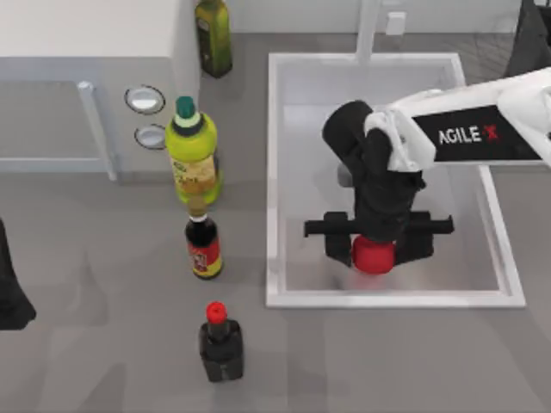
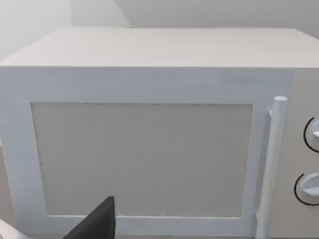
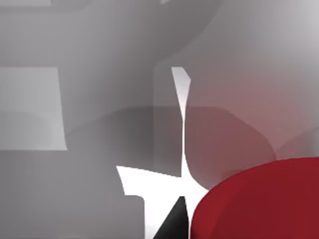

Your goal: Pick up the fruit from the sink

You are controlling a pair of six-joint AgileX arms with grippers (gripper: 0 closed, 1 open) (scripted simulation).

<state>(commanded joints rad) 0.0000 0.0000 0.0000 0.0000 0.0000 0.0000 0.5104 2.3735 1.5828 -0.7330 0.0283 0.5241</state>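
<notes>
- My right pincer (image 1: pixel 374 249) is down inside the sink (image 1: pixel 396 299), near its front wall, arm reaching in from the top view's right.
- Fruit (image 1: pixel 373 255) sits directly under the pincer, red, partly covered by the wrist; close to the sink's front rim, approx mid-width.
- Black fingers (image 1: pixel 336 248) flank the fruit on both sides; whether they press it or stand just off it, can't tell. Lifted or still on the floor: can't tell either.
- Right wrist view: fruit (image 3: pixel 259 201) looms very close, reddish reflection on the pale sink wall beside it.
- Room: open grey floor behind the fruit toward the back wall; front rim near.
- Left arm parked at the far left edge of the tabletop (image 1: pixel 103 344); its wrist view faces a white microwave (image 2: pixel 149 124) w/ a vertical handle (image 2: pixel 271 164).
- Left of the sink, well apart: green-capped bottle (image 1: pixel 193 155), dark sauce bottle (image 1: pixel 204 245), red-capped dark bottle (image 1: pixel 220 340), in a rough line front to back.
</notes>
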